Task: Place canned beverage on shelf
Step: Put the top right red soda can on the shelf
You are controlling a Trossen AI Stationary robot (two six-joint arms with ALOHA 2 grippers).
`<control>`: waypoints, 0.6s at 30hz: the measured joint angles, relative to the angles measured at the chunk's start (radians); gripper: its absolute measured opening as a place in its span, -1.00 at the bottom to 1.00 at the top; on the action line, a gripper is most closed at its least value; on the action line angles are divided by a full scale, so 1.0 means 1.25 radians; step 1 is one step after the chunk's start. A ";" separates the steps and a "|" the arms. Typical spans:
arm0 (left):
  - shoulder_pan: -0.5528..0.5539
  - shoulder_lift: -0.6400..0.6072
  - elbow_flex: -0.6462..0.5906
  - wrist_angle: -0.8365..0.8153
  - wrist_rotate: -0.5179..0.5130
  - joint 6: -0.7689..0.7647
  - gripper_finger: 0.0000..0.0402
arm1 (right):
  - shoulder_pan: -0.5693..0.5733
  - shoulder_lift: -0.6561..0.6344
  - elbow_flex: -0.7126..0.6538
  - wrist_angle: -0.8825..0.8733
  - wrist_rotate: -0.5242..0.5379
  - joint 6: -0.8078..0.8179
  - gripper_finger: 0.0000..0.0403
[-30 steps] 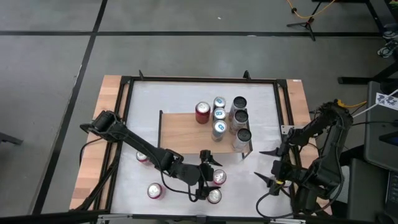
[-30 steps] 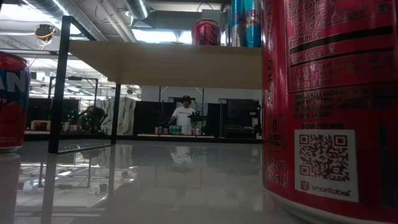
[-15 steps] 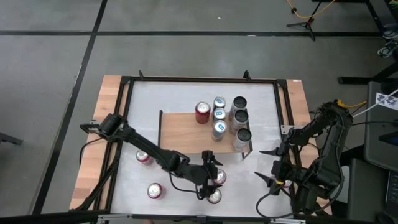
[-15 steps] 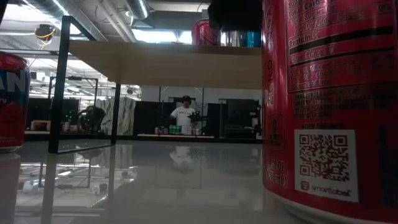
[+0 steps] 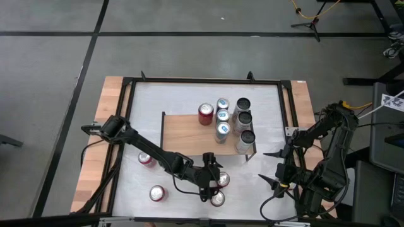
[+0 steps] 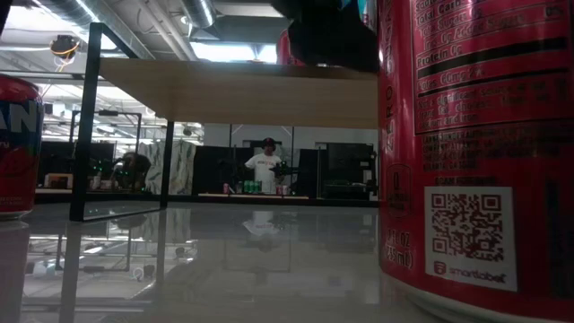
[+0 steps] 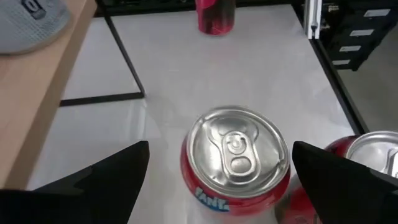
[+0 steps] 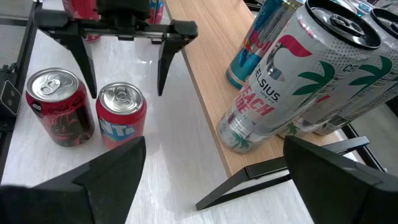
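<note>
A red Fanta can (image 7: 239, 163) stands upright on the white table near its front edge, next to a darker red can (image 8: 59, 107). My left gripper (image 5: 213, 178) is open and hovers just short of the Fanta can, one finger out to each side of its top and neither touching. The shelf (image 5: 189, 135) is a low wooden board on black legs in the middle of the table. A red can (image 5: 205, 113) and several slim and tall cans (image 5: 243, 120) stand on it. My right gripper (image 5: 269, 168) hangs open off the shelf's right end and holds nothing.
Two more red cans (image 5: 146, 159) (image 5: 156, 193) stand on the table left of my left arm. In the low view one red can (image 6: 475, 152) fills the right side. A black frame (image 5: 129, 126) rims the table. People show in the room behind.
My left gripper has come down and forward toward the Fanta can, tipping a little, and has stayed open. In the low view its dark shape has dropped in from the top, in front of the cans on the shelf. No can has moved.
</note>
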 joint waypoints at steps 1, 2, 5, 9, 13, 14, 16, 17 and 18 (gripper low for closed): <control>0.000 0.002 0.000 -0.001 0.000 0.000 0.94 | 0.000 0.000 0.000 0.000 0.000 0.000 0.84; 0.000 0.004 0.000 -0.004 0.003 0.000 0.94 | 0.000 0.000 0.000 0.000 0.000 0.000 0.84; 0.002 0.017 0.000 0.010 0.030 -0.003 0.94 | 0.000 0.000 0.000 0.001 0.000 0.000 0.84; 0.006 0.035 0.000 0.019 0.035 -0.003 0.94 | 0.000 0.000 0.000 0.002 0.000 0.000 0.84; 0.009 0.038 -0.001 0.019 0.039 -0.003 0.94 | 0.000 0.000 0.000 0.004 0.000 0.000 0.84; 0.009 0.039 -0.001 0.022 0.039 -0.002 0.94 | 0.000 0.000 0.000 0.004 0.000 0.000 0.83; 0.010 0.041 -0.001 0.024 0.039 -0.002 0.94 | 0.000 0.000 0.000 0.004 0.000 0.001 0.84; 0.010 0.042 -0.001 0.024 0.039 -0.002 0.94 | 0.000 0.000 0.000 0.003 0.000 0.001 0.84; 0.010 0.044 -0.001 0.026 0.038 -0.002 0.94 | 0.000 0.000 0.000 0.003 0.000 0.001 0.84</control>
